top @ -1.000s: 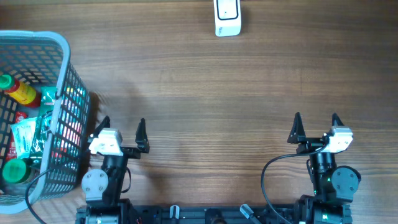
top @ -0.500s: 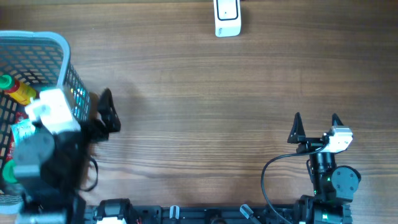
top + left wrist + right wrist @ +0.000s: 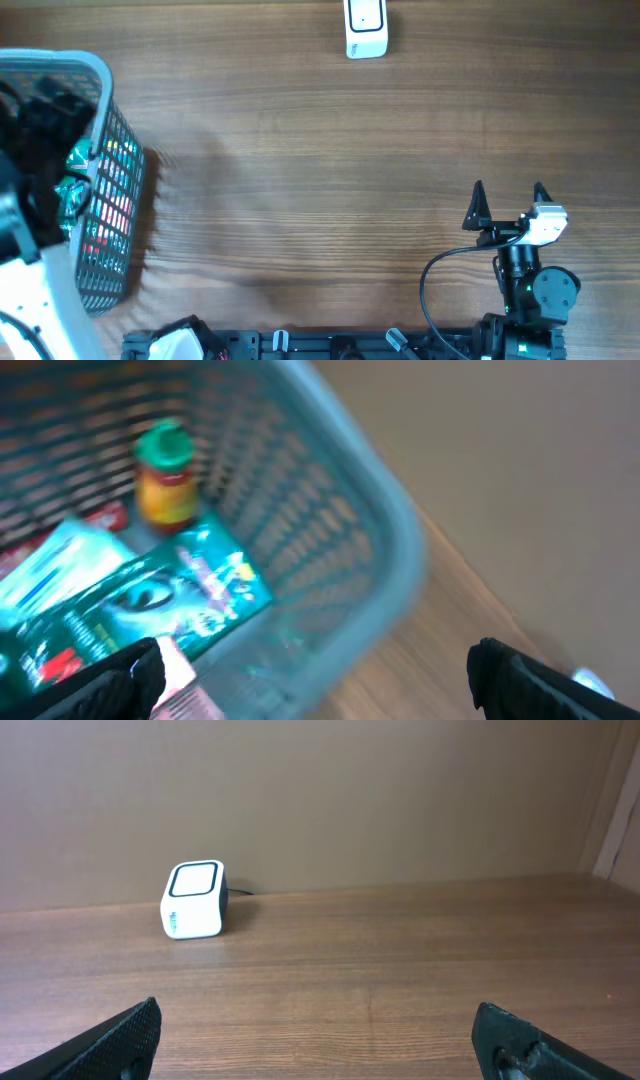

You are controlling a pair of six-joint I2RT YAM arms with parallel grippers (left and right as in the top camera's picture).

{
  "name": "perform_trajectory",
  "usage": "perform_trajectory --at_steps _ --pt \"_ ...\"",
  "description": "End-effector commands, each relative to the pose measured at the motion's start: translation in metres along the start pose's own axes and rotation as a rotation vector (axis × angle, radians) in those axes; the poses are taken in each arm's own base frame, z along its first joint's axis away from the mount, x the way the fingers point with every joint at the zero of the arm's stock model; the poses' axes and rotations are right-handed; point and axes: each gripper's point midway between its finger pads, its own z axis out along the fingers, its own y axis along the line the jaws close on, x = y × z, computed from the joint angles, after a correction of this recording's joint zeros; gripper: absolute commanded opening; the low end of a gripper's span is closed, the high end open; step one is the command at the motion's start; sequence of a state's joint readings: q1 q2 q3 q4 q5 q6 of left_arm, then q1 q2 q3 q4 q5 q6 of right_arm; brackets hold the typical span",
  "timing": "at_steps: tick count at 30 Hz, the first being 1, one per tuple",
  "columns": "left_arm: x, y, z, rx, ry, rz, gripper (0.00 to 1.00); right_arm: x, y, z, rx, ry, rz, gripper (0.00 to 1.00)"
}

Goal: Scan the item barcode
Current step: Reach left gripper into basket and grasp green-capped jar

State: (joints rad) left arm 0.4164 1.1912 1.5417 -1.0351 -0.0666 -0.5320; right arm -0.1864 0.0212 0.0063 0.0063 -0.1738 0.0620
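Note:
A light-blue mesh basket (image 3: pixel 108 190) stands at the table's left edge. It holds a teal packet (image 3: pixel 175 600), a bottle with a green cap (image 3: pixel 165 475) and other packs. The left wrist view is blurred by motion. My left gripper (image 3: pixel 315 685) hangs open over the basket's rim (image 3: pixel 395 535), with nothing between its fingers. In the overhead view that arm (image 3: pixel 40 120) is a dark blur covering much of the basket. A white barcode scanner (image 3: pixel 365 28) sits at the far edge, seen as a small white box (image 3: pixel 193 899) in the right wrist view. My right gripper (image 3: pixel 508 205) rests open and empty at the near right.
Bare wooden tabletop (image 3: pixel 330 170) stretches between the basket and the right arm. A black cable (image 3: pixel 430 280) loops beside the right arm's base. A brown wall (image 3: pixel 320 790) rises behind the scanner.
My left arm has swung from the near edge leftward and up over the basket, jaws still open. The right arm has not moved.

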Motion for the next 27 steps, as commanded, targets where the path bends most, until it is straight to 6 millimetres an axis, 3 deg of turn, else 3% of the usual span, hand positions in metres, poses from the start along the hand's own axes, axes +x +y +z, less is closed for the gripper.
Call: perform_trajectory --at_steps 1,4,9,11,12,14,18,23,27 --pt "-0.004 0.093 0.009 -0.312 0.005 -0.566 1.0 -0.002 -0.004 0.0 0.023 -0.008 -0.011 1.0" --pt "0.006 0.16 0.01 -0.526 0.04 -0.76 1.0 -0.002 -0.004 0.0 0.023 -0.008 -0.011 0.99" --pt "0.04 0.232 0.025 -0.75 0.101 -1.019 1.0 -0.002 -0.004 0.0 0.023 -0.008 -0.011 1.0" --pt "0.049 0.234 0.044 -0.719 0.137 -1.095 1.0 -0.002 -0.004 0.0 0.023 -0.008 -0.011 1.0" --pt "0.062 0.24 0.055 -0.751 0.201 -1.077 1.0 -0.002 -0.004 0.0 0.023 -0.008 -0.011 1.0" --pt "0.077 0.252 0.063 -0.822 0.24 -1.074 1.0 -0.002 -0.004 0.0 0.023 -0.008 -0.011 1.0" --pt "0.083 0.275 0.05 -0.998 0.116 -1.173 1.0 -0.002 -0.004 0.0 0.023 -0.008 -0.011 1.0" --pt "0.078 0.288 0.042 -1.081 -0.012 -1.231 1.0 -0.002 -0.004 0.0 0.023 -0.008 -0.011 1.0" --pt "0.075 0.297 0.058 -1.084 -0.019 -1.214 1.0 -0.002 -0.004 0.0 0.023 -0.008 -0.011 1.0"
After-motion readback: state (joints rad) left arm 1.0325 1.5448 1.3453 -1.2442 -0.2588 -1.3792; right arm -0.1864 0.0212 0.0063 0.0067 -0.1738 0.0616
